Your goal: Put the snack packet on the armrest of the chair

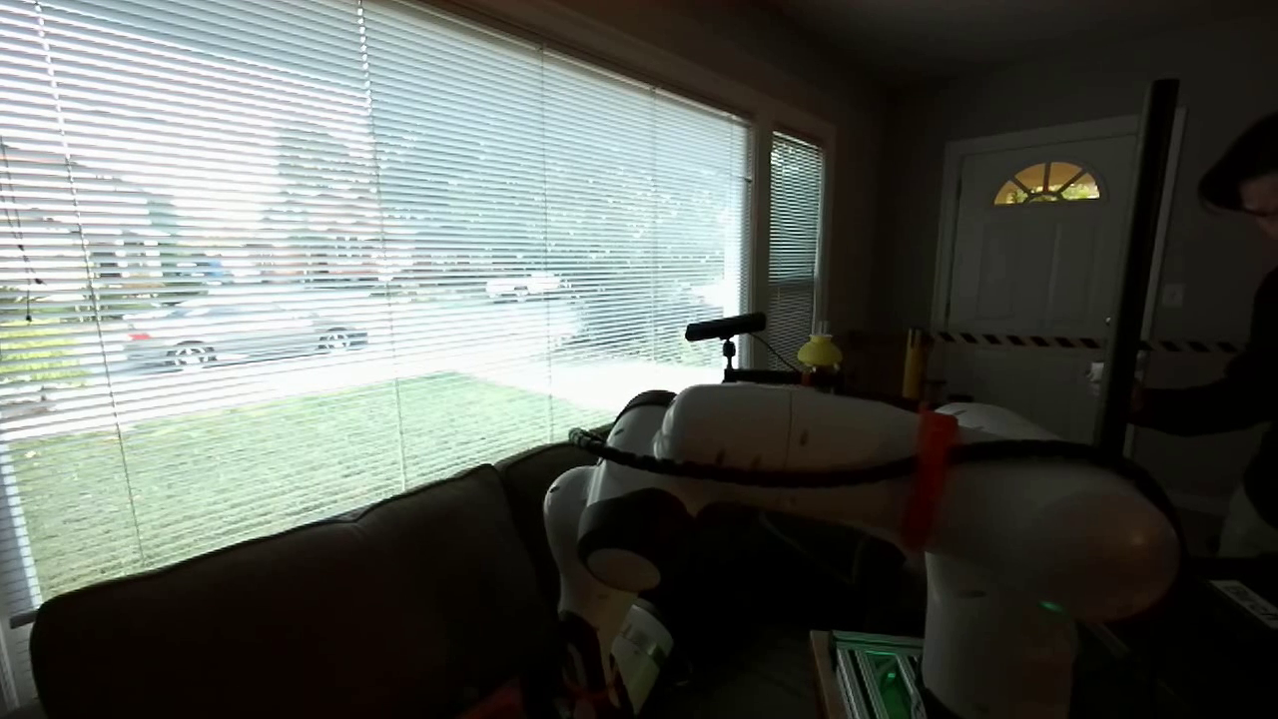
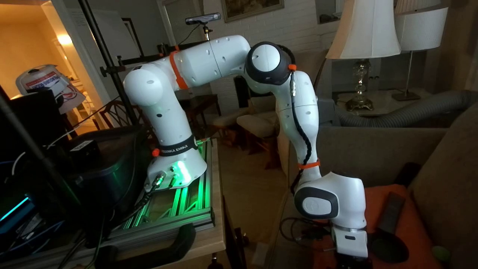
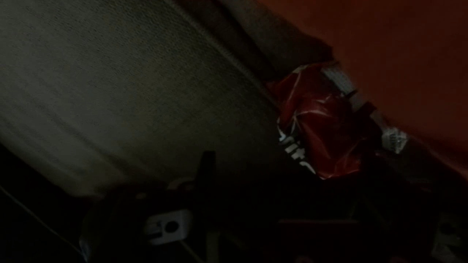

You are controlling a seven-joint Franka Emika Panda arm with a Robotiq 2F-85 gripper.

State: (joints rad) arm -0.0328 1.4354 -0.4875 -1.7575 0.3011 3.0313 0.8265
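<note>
We note the red snack packet (image 3: 320, 124) lying between grey cushion (image 3: 146, 91) and orange cloth (image 3: 402, 65), near the gripper (image 3: 292, 177), jaws spread; a dark paddle-shaped object (image 2: 389, 239) and a cable (image 2: 313, 234) lie close by.

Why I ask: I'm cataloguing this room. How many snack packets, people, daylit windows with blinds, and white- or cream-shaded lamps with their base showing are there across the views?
Snack packet: 1
Person: 1, partly cut off
Such windows: 2, a broad window and a narrow window
Such lamps: 2, a cream-shaded lamp and a white-shaded lamp
Total: 6
</note>
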